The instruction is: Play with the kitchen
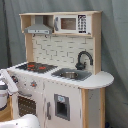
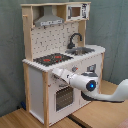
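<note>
While tool [image 2: 51, 75] touches boxy white-and-wood kitchen [image 2: 37, 80] front, finger state unclear; glossy white arm [image 2: 87, 85]

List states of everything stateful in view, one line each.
kitchen: upright, on the wooden table.
oven door: shut.
lower cupboard door: shut.
microwave door: shut.
faucet: upright, spout arched over the sink.
sink: nothing visible in it.
hand: at the front panel just above the oven door.
</note>
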Robot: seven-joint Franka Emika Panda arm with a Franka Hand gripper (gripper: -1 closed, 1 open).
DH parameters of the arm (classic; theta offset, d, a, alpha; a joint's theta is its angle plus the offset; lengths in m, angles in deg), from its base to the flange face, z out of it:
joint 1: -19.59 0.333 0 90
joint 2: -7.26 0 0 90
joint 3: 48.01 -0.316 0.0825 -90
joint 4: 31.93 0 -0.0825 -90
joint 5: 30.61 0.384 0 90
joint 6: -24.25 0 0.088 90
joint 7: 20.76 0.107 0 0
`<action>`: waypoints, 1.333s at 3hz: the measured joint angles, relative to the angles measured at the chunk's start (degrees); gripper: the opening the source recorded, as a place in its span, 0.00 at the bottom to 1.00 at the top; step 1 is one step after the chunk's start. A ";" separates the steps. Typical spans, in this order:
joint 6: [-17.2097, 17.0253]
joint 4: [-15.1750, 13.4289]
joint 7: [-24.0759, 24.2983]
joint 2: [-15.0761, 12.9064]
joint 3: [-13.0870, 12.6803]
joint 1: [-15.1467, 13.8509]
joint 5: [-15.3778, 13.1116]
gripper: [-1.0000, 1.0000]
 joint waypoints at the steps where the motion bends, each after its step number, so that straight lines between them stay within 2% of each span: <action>1: 0.40 -0.13 6.17 0.00 0.00 0.02 0.00 0.00; 4: 1.01 -0.36 24.55 0.00 0.00 0.09 0.00 0.00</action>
